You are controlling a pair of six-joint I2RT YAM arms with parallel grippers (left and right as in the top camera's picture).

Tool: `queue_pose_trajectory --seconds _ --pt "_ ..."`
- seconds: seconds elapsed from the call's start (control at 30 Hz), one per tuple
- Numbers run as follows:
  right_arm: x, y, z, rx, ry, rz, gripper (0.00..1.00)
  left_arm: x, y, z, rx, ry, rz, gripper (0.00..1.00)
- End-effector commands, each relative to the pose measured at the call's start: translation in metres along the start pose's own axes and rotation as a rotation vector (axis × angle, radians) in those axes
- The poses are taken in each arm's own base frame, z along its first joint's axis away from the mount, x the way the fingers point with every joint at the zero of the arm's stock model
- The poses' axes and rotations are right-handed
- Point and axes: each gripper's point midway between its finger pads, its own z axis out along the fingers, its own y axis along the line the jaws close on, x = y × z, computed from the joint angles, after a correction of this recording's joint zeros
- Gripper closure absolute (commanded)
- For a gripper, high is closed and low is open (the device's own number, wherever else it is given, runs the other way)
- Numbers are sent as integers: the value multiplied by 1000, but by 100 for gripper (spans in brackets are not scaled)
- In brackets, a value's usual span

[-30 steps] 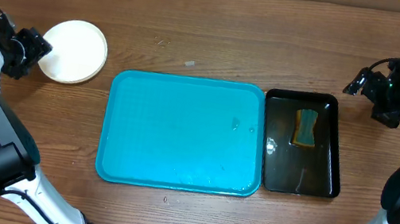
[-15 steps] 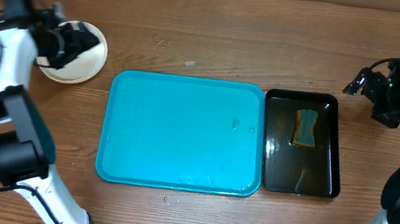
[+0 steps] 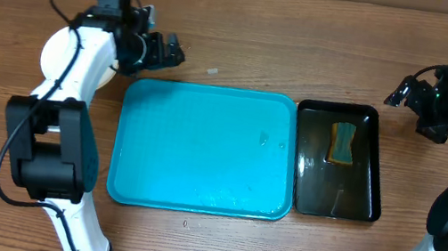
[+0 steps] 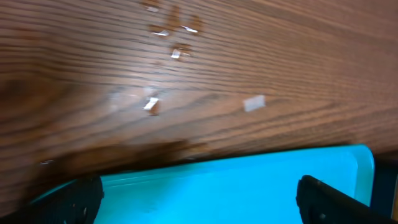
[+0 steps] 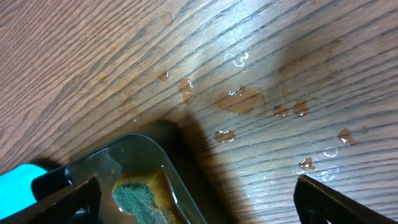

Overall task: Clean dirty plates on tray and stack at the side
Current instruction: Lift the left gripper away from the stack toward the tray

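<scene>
The turquoise tray (image 3: 206, 150) lies at the table's middle with no plates on it; its far edge shows in the left wrist view (image 4: 217, 186). A white plate stack (image 3: 55, 52) sits at the far left, mostly hidden behind my left arm. My left gripper (image 3: 168, 52) is open and empty, just beyond the tray's far-left corner. My right gripper (image 3: 402, 92) is open and empty over bare wood, beyond the black tray's far-right corner.
A narrow black tray (image 3: 340, 162) with water stands right of the turquoise tray and holds a green-and-yellow sponge (image 3: 344, 143), also in the right wrist view (image 5: 140, 202). Water drops lie on the wood (image 5: 239, 99). A small white scrap (image 3: 212, 71) lies behind the tray.
My left gripper swung right from the plate stack at the far left to the tray's far-left corner. The right arm has not moved.
</scene>
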Motion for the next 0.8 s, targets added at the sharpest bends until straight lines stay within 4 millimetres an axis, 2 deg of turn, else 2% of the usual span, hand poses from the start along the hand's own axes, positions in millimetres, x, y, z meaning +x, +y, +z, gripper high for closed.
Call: queue_pose_trajectory --seconds 0.0,0.2,0.77 --pt "-8 8 -17 -11 -52 -22 0 0 -14 3 -1 0 52 0" --pt "-8 8 -17 -11 -52 -22 0 4 -24 6 6 11 73 0" --pt "-8 8 -17 -11 -52 -22 0 4 -25 6 6 11 73 0"
